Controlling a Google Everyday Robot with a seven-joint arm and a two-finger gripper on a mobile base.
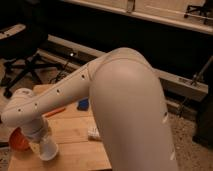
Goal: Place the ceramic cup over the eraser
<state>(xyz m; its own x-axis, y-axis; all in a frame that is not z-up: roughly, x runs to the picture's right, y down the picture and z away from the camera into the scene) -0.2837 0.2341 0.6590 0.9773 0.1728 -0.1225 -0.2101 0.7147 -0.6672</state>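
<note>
My gripper (45, 144) is at the lower left, under the white wrist, low over the wooden table (75, 150). It is opening around the ceramic cup (49, 150), a small white cylinder that hangs just above the tabletop near its front left part. The eraser is hidden from view; I cannot tell where it lies. The arm's big white elbow fills the middle and right of the view.
An orange bowl (20, 141) sits just left of the cup at the table's left edge. A carrot (55, 112) lies behind the arm, a flat blue pad (83, 104) further back, and a white packet (93, 133) right of the cup. An office chair (22, 60) stands at back left.
</note>
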